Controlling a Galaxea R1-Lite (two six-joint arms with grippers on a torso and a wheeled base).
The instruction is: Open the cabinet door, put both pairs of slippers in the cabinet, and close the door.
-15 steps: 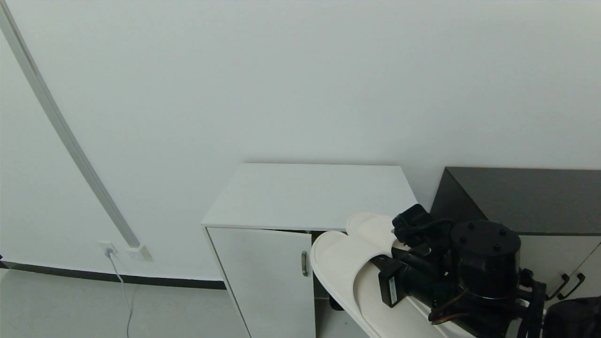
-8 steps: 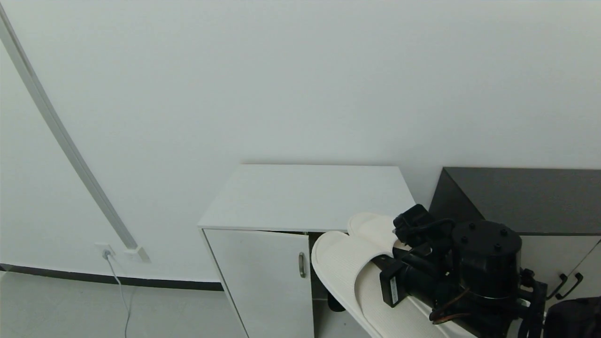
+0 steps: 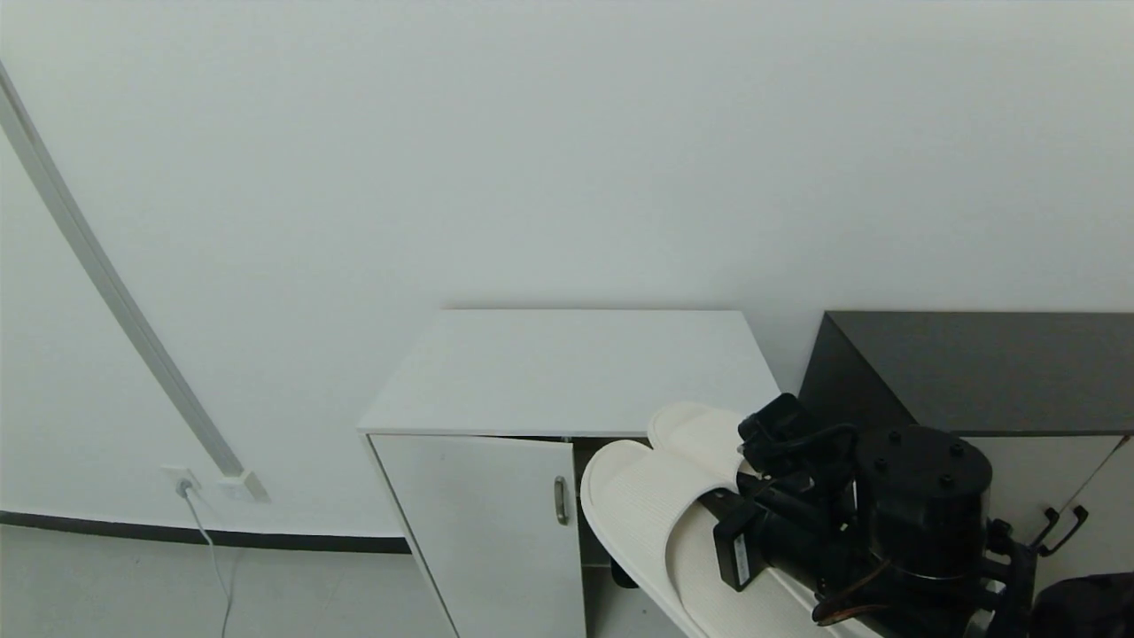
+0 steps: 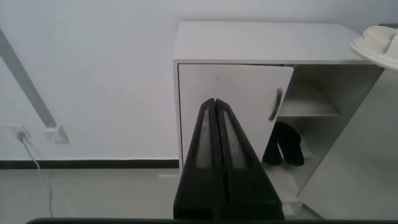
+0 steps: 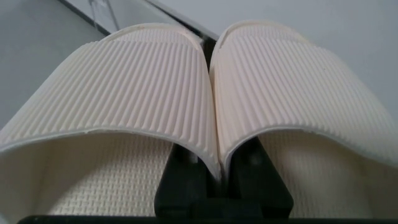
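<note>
Pair of white slippers (image 3: 656, 505), ribbed uppers side by side, toes pointing away from my right wrist; the pair is held in the air before the upper right front corner of the white cabinet (image 3: 567, 372), outside it, about level with its top panel. My right gripper (image 5: 217, 174) has its fingers clamped on the two inner edges of the slippers where they meet; the uppers arch over the fingers on either side.

Cabinet: the left door (image 3: 483, 532) is closed, with its handle (image 3: 560, 501) at the inner edge; the right half stands open. In the left wrist view a shelf (image 4: 308, 102) shows inside the open half; beneath it stands a dark pair of footwear (image 4: 287, 144), upright and close together.

My left gripper (image 4: 215, 106) hangs in front of the closed left door, well apart from it; its fingers are pressed together with nothing between them.

Surroundings: a dark cabinet (image 3: 974, 372) stands just beside the white one on its right, with dark handles (image 3: 1059, 527) on its front; a pale wall behind both; a slanted conduit (image 3: 106, 275) runs down the wall to a socket (image 3: 182, 483), from which a cable (image 3: 213, 558) falls to the floor.
</note>
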